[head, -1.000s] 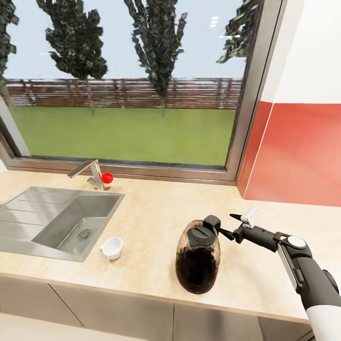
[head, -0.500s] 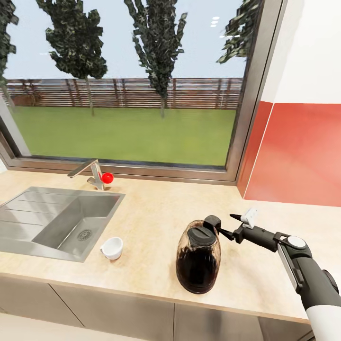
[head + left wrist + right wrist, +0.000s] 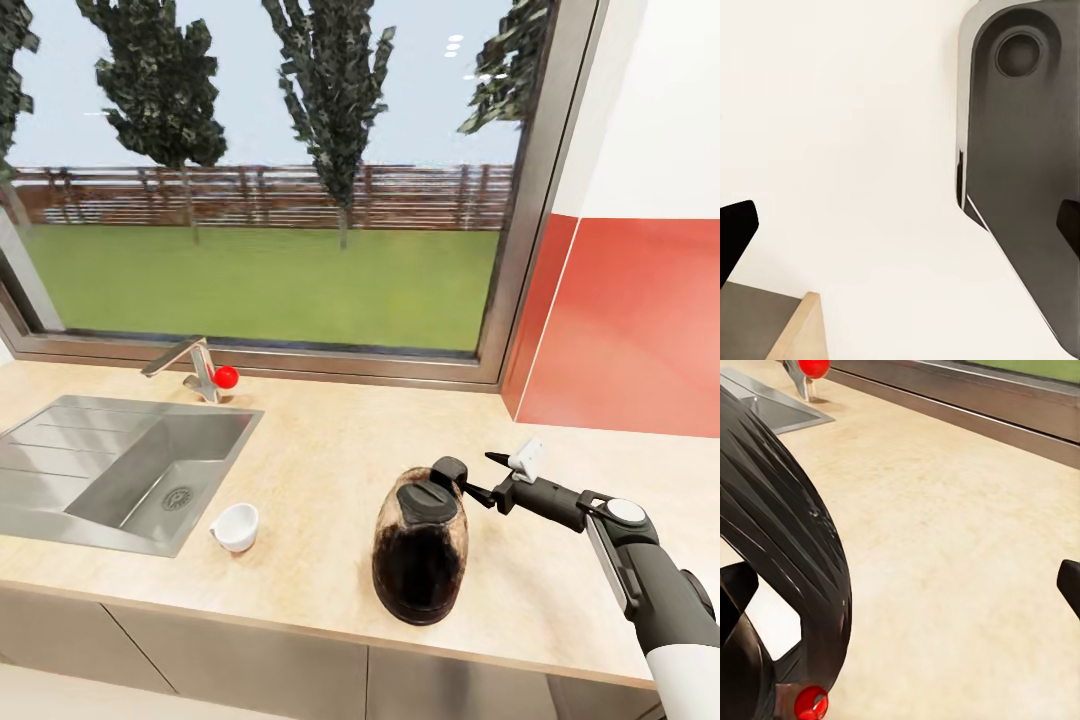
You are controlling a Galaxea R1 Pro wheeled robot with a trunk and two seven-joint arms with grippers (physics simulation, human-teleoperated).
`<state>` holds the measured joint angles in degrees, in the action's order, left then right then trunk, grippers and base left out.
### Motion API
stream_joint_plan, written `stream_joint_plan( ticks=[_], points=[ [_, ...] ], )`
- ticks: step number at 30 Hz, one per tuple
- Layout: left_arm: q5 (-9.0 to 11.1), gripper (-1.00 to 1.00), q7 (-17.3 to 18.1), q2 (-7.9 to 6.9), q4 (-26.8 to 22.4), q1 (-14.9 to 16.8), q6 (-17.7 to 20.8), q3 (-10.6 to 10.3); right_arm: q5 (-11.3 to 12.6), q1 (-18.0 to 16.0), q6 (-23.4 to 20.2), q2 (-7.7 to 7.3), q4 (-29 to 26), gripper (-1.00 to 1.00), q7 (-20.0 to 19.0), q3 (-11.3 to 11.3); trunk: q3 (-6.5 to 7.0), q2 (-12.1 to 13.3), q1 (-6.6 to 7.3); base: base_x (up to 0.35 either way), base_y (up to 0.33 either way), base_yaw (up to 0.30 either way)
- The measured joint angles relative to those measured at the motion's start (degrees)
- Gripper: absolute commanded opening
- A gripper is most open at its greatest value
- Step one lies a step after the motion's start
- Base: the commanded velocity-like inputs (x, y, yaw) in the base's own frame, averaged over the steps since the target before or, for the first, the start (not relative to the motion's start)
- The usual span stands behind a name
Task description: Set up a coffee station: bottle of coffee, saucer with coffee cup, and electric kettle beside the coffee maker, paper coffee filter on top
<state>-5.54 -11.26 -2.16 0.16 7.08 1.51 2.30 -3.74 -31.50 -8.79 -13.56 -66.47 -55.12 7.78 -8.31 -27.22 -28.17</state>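
A dark electric kettle [image 3: 420, 552] stands on the beige countertop [image 3: 320, 470], near its front edge. My right gripper [image 3: 479, 474] is open right beside the top of the kettle's handle, with one finger touching or nearly touching it. In the right wrist view the ribbed black handle [image 3: 787, 532] curves past one fingertip, and a red button [image 3: 811, 703] sits at its base. A white coffee cup [image 3: 237, 524] stands by the sink's front right corner. My left gripper [image 3: 900, 229] is open, with nothing between its fingers.
A steel sink [image 3: 60, 450] takes up the counter's left part, with a faucet [image 3: 195, 365] carrying a red knob behind it. A wide window runs along the back. A red wall panel [image 3: 630, 330] rises at the right.
The kettle has rocked slightly and now leans a little differently. My right gripper has stayed beside the handle.
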Motion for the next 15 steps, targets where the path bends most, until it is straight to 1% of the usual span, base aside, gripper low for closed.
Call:
stream_joint_plan(
  ticks=[15],
  points=[
    [0.05, 1.0, 0.0, -0.04, 0.0, 0.0, 0.0, 0.0, 0.0, 0.0, 0.01, 0.0, 0.15, 1.0, 0.0, 0.01, 0.0, 0.0, 0.0, 0.007, 0.017, 0.0]
  ],
)
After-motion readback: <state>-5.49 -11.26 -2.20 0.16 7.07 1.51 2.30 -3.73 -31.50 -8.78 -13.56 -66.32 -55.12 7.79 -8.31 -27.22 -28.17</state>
